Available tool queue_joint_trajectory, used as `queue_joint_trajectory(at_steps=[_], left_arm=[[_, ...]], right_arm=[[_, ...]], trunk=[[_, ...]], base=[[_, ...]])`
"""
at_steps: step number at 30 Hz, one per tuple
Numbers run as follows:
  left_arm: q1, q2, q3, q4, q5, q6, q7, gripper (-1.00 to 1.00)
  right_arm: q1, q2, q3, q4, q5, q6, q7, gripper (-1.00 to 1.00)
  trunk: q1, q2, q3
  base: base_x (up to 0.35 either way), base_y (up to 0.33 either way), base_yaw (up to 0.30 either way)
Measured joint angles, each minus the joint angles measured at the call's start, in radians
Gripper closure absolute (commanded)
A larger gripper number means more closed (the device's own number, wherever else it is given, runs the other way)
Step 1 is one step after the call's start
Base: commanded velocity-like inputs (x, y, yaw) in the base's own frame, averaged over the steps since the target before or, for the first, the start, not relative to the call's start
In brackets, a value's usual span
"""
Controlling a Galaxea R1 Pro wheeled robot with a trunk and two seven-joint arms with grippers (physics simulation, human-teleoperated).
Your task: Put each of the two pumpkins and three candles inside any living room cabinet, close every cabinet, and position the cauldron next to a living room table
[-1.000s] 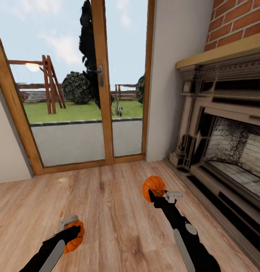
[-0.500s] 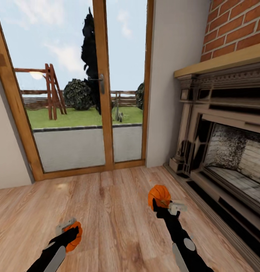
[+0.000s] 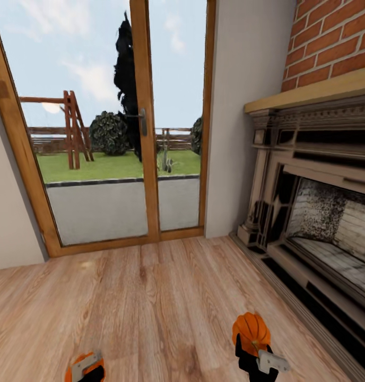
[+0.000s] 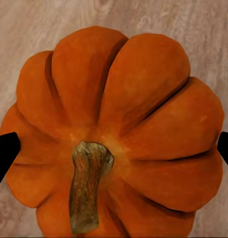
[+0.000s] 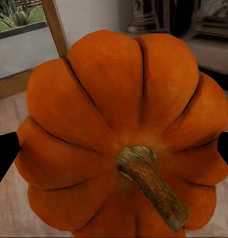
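Observation:
Two orange ribbed pumpkins are held up over the wood floor, one in each hand. At the head view's bottom left edge, my left gripper (image 3: 86,372) is shut on one pumpkin (image 3: 76,370). The left wrist view shows that pumpkin (image 4: 118,124) close up, stem toward the camera, with a black fingertip (image 4: 4,153) pressed on either side. My right gripper (image 3: 250,347) is shut on the other pumpkin (image 3: 250,330) at the bottom right. That pumpkin (image 5: 123,114) also sits between black fingertips (image 5: 4,151) in the right wrist view. The candles, cabinet, table and cauldron are out of view.
A wood-framed glass patio door (image 3: 142,122) stands ahead, with a garden behind it. An ornate stone fireplace (image 3: 315,196) under a brick wall (image 3: 336,37) runs along the right side. Bare wood floor (image 3: 161,302) lies between them.
Both arms have drawn back and down toward the picture's bottom edge, each still holding its pumpkin. The camera has shifted slightly, so the door and fireplace sit a little differently.

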Motion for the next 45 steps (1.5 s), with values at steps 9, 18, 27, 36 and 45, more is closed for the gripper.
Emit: queue_joint_trajectory(at_steps=[9,18,27,36,45], left_arm=[[-0.001,-0.017,-0.031,0.037,-0.003,-0.017,0.001,1.00],[-0.001,-0.021,-0.036,0.098,-0.003,-0.015,0.000,1.00],[-0.001,-0.022,-0.043,0.117,-0.008,-0.015,0.000,1.00],[-0.001,-0.035,-0.045,0.247,0.001,-0.027,-0.112,1.00],[-0.001,-0.061,-0.052,0.313,-0.001,-0.180,-0.139,1.00]], right_arm=[[-0.005,-0.006,-0.005,0.054,0.003,-0.008,-0.002,1.00],[-0.006,-0.024,-0.004,0.091,0.000,-0.007,0.000,1.00],[-0.008,-0.058,0.000,0.223,0.008,-0.007,0.008,1.00],[-0.009,-0.054,0.006,0.250,0.013,-0.008,0.011,1.00],[-0.009,-0.042,0.008,0.251,0.012,-0.004,0.046,1.00]], trunk=[[-0.035,0.063,0.029],[-0.069,0.126,0.057],[-0.104,0.189,0.085],[-0.138,0.252,0.113],[-0.173,0.315,0.141]], base=[[0.000,0.000,0.000],[0.000,0.000,-0.122],[0.000,0.000,-0.260],[0.000,0.000,-0.265],[0.000,0.000,-0.265]])
